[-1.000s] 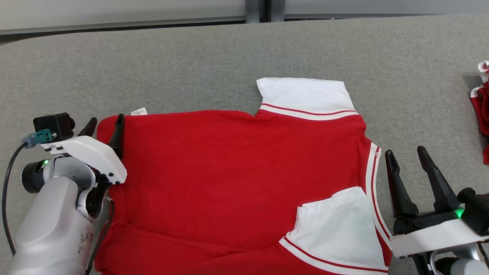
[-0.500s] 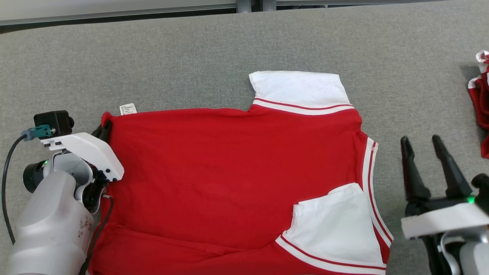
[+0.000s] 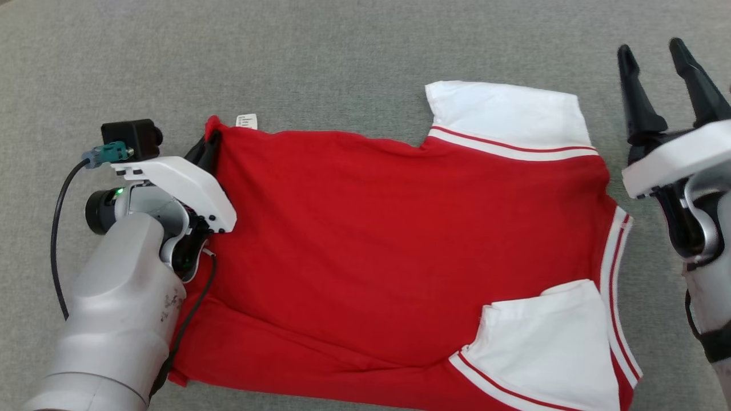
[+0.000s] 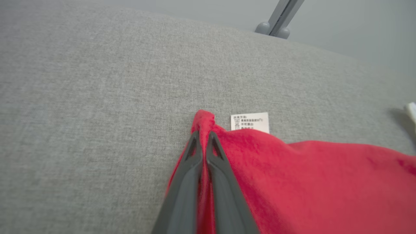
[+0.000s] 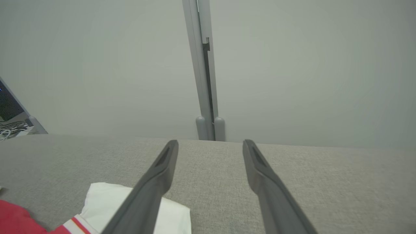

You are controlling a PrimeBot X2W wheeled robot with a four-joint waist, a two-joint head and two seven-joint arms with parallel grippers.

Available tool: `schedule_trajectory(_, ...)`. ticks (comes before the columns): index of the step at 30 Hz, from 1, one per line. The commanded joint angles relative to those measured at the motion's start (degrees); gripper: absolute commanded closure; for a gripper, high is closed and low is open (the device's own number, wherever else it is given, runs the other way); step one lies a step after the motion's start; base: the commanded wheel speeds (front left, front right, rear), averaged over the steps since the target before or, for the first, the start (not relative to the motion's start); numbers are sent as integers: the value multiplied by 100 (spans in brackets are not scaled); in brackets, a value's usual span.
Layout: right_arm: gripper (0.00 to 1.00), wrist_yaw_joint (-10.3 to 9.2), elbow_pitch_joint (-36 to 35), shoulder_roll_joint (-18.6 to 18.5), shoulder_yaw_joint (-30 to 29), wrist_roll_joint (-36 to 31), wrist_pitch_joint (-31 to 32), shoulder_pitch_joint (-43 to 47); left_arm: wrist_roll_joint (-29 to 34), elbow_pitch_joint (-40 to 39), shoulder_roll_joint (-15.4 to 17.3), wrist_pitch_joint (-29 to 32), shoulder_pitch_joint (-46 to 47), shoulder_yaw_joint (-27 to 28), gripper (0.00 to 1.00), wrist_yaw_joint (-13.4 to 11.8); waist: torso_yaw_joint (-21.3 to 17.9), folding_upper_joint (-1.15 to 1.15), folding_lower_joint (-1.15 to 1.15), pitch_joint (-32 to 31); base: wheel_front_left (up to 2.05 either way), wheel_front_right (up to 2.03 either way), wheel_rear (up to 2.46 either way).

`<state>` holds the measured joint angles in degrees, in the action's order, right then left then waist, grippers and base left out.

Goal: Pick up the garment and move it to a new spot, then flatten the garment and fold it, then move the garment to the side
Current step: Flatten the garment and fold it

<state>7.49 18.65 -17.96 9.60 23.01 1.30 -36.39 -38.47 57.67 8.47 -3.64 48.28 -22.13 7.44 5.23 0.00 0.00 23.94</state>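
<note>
The left gripper (image 4: 202, 134) fingers pinch the garment (image 3: 400, 240) corner (tips half buried in cloth). The right gripper (image 3: 651, 47) fingers are spread, empty. The garment's bottom edge is cut off.

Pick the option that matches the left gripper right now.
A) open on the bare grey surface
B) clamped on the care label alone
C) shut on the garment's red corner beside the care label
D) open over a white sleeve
C: in the left wrist view the left gripper has its fingers pressed together on a pinched-up red corner of the garment, and the care label lies free just beside them.
</note>
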Motion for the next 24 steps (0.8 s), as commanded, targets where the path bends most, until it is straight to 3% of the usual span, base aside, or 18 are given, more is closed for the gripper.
schedule_trajectory(1, 0, 0, 199, -64, 180, 33, 68, -175, -46, -33, -1, -30, 94, -60, 100, 4, 209, 0, 0, 188, 0, 0, 0)
schedule_trajectory(7, 0, -1, 1337, -208, 1305, 390, 484, -944, -254, -55, -68, -102, 139, -383, 100, 0, 387, 0, 0, 292, 0, 0, 0)
schedule_trajectory(13, 0, -1, 1793, -397, 2209, 986, 813, -1252, -480, -14, -30, -154, 164, -616, 100, 0, 418, 0, 0, 264, 0, 0, 0)
schedule_trajectory(14, 33, -1, 1839, -432, 2314, 1081, 856, -1286, -522, -6, -19, -165, 165, -645, 100, 0, 409, 0, 0, 255, 0, 0, 0)
schedule_trajectory(15, 60, -1, 1875, -450, 2387, 1179, 869, -1312, -557, 6, -6, -178, 168, -669, 100, 0, 398, 0, 0, 245, 0, 0, 0)
schedule_trajectory(16, 100, -1, 1900, -461, 2457, 1267, 877, -1323, -594, 14, 9, -193, 169, -693, 100, 0, 388, 0, 0, 232, 0, 0, 0)
schedule_trajectory(24, 100, -1, 1928, -579, 2648, 1463, -17, -1475, -829, -51, 142, -495, 169, -771, 100, 0, 309, 0, 0, 105, 0, 0, 0)
